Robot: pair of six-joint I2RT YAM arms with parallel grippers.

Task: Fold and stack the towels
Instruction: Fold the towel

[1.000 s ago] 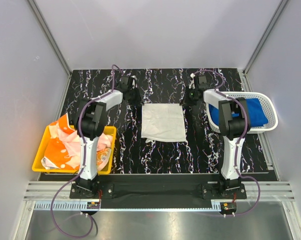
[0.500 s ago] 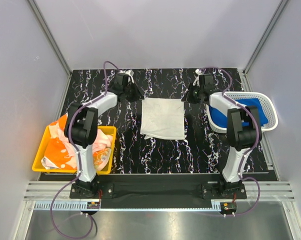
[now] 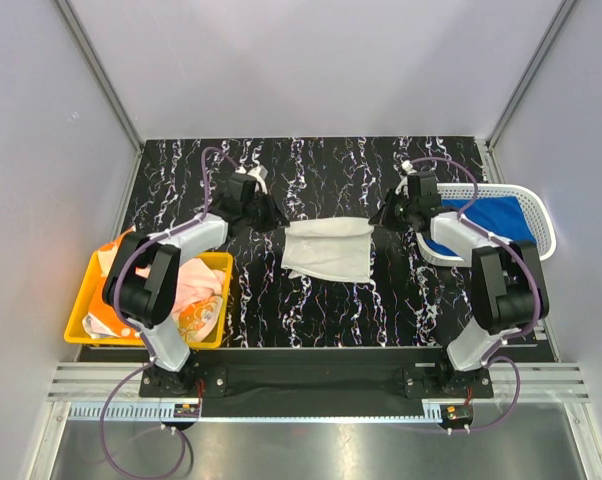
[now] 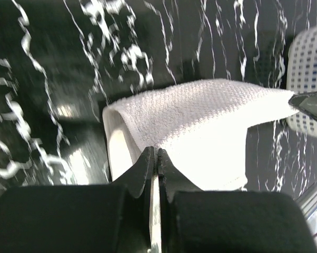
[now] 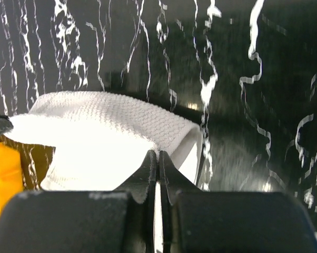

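Off-white towel (image 3: pixel 328 248) pinched at both far corners

Lies mid-bench (image 3: pixel 381 300), far edge raised and curled over. Left end effector (image 4: pixel 156 158) and right end effector (image 5: pixel 157 158) each clamp a corner (cloth barely shows between the fingers). Blue towel (image 3: pixel 496 220) in basket (image 3: pixel 543 222), partly behind right arm.

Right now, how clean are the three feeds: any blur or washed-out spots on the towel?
Left wrist: the white towel is washed out near the fingers, table streaks smeared. Right wrist: same glare on the towel's lower half, table blurred. Top view: sharp, evenly lit.
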